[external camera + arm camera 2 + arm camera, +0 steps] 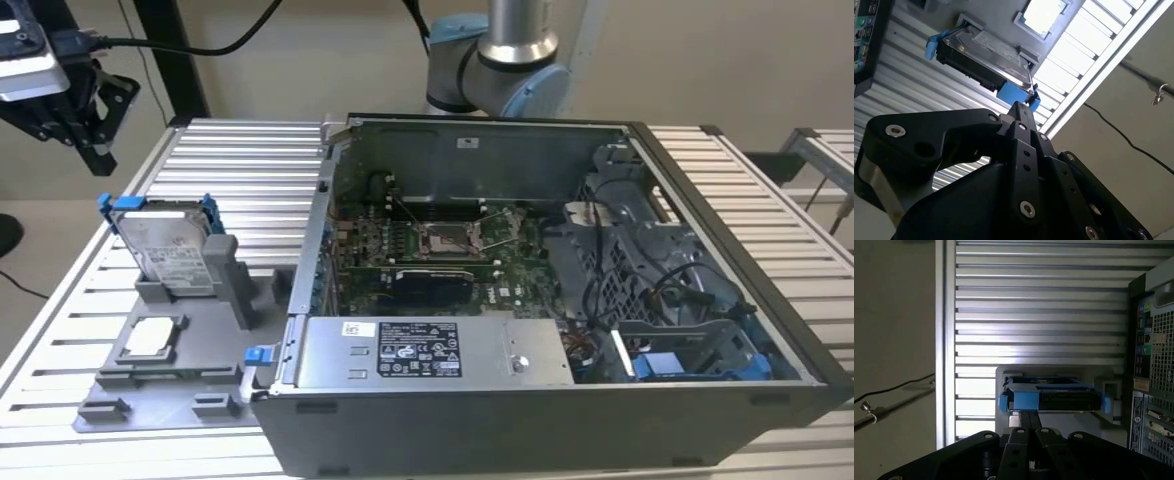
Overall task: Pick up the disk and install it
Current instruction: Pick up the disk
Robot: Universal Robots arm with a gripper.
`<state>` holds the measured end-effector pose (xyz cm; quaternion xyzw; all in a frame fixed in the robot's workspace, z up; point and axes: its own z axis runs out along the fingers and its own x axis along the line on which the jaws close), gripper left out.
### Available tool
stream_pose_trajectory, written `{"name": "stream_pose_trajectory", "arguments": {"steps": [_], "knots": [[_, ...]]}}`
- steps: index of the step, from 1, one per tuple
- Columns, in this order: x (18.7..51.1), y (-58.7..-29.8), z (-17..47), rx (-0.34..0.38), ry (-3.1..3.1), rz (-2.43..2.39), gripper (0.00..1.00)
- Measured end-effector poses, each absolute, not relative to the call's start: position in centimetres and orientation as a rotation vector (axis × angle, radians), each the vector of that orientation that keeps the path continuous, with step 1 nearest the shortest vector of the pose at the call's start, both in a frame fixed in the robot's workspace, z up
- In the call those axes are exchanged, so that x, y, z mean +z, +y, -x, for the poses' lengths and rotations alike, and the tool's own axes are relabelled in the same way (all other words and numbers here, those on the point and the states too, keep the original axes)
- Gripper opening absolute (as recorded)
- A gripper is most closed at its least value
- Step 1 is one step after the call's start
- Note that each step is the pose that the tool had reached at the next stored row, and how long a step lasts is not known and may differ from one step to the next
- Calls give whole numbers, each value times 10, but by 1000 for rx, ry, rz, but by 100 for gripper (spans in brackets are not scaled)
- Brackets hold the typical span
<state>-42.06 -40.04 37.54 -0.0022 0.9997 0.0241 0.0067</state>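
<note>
One disk [171,245], white-labelled and blue-railed, stood upright in one grey holder [238,280] beside one open computer case [534,425]; I could not read its print. One gripper [96,160] hung apart above it, jaws closed together, holding nothing.

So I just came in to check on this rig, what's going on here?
A robot arm is set to move a disk into the open computer case. Right now the gripper hangs in the air, up and toward the exterior view's left of the disk, apart from it and carrying nothing. The disk stands upright in a grey holder on the slatted table, beside the case. It is not yet picked up.
</note>
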Motion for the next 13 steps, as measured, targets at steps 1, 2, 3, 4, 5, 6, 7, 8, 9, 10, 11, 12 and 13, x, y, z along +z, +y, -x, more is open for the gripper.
{"name": "stream_pose_trajectory", "arguments": {"steps": [1,2,3,4,5,6,7,8,9,10,11,12,13], "knots": [[375,-400,421,75,3127,26,0],[375,-400,421,74,3128,53,0],[375,-400,421,73,3127,80,0],[375,-400,421,73,3127,108,0],[375,-400,421,73,3126,138,0],[375,-400,421,73,3125,167,0],[375,-400,421,73,3124,194,0],[375,-400,421,72,3123,223,0],[375,-400,421,72,3121,251,0],[375,-400,421,72,3119,280,0],[375,-400,421,71,3117,309,0],[375,-400,421,70,3114,337,0],[375,-400,421,70,3112,364,0]]}}
